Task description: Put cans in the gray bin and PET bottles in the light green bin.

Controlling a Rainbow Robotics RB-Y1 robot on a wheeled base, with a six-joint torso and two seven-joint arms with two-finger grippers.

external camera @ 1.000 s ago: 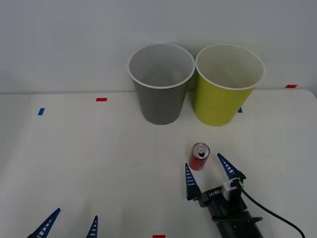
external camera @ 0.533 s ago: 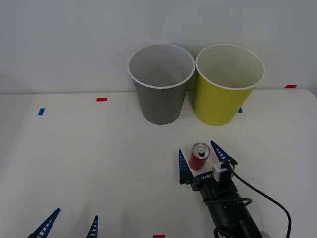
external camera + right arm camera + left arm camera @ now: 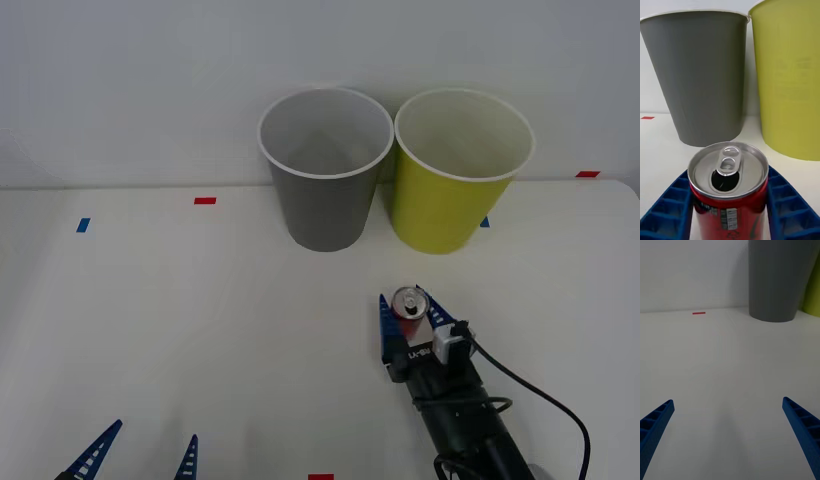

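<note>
A small red can (image 3: 407,303) with a silver top stands upright on the white table (image 3: 200,330), in front of the gap between the two bins. My right gripper (image 3: 403,300) is closing on the can (image 3: 728,180), with a blue finger at each side of it. Behind it stand the gray bin (image 3: 322,200) and, to its right, the light green bin (image 3: 445,205); both show close up as the gray bin (image 3: 703,75) and the light green bin (image 3: 790,75). My left gripper (image 3: 150,448) rests open at the table's near left. PET bottles are out of view.
Red tape marks (image 3: 205,200) and blue tape marks (image 3: 83,225) lie on the table near the white back wall. A black cable (image 3: 540,400) trails from the right arm. Seen from the left wrist, my left gripper (image 3: 728,401) faces the gray bin (image 3: 778,277) across bare table.
My right gripper has slid forward around the can and is closing on it. The left arm has not moved.
</note>
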